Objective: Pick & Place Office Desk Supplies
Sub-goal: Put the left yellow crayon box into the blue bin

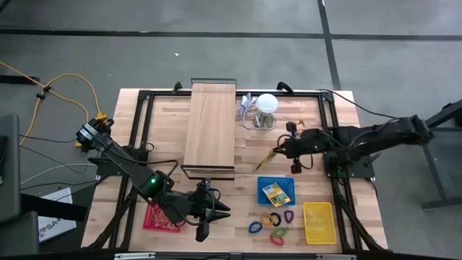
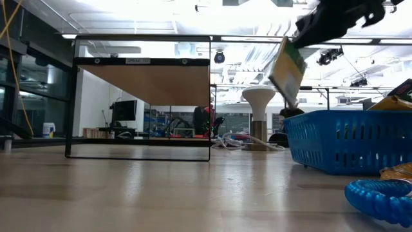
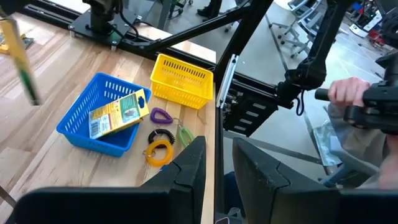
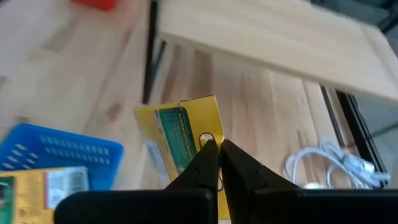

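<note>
Right arm reaches in from the right edge across the worktop (image 1: 216, 238), stretched nearly level, wrist bent toward the centre. Right gripper (image 4: 214, 148) has its jaws pinched shut on the top edge of a yellow pack (image 4: 180, 140), which hangs tilted in the air, clear of the worktop, just beyond the far edge of the blue basket (image 1: 276, 191); the low view shows the pack (image 2: 288, 71) raised above the basket's rim. A second pack (image 1: 274, 193) leans on the rim of the blue basket. Left arm comes in from the left edge, elbow bent, forearm low along the near side over a red basket (image 1: 151, 219). Left gripper (image 1: 209, 209) sits near the near edge, left of the clips, jaws parted and holding nothing; its wrist view looks past the two dark fingers (image 3: 189, 168) toward both baskets. Yellow basket (image 1: 319, 222) stands at near right, beside the blue one. Loose clips lie between them at the near edge: blue (image 1: 255, 227), orange (image 1: 271, 219), purple (image 1: 289, 215), green (image 1: 280, 232), red (image 1: 275, 239). A long board (image 1: 211, 128) rests on a black frame at the far centre.
</note>
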### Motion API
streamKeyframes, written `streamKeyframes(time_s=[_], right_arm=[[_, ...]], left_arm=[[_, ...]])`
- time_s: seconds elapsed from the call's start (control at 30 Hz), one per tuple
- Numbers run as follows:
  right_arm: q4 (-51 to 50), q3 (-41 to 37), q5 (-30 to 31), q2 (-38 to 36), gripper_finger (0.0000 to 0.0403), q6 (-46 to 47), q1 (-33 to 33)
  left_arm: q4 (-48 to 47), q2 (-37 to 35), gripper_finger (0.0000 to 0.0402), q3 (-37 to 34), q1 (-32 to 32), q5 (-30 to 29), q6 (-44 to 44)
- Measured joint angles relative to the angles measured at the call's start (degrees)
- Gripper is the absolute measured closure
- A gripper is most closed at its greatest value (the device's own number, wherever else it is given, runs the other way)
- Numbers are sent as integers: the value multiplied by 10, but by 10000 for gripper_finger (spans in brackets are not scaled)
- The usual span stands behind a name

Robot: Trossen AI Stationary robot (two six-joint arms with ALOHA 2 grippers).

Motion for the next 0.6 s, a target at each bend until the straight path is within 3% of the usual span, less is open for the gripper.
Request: streamKeyframes(time_s=[0.6], right_arm=[[0, 0, 90, 30, 399, 108, 159]], left_arm=[[0, 0, 325, 0, 0, 0, 0]])
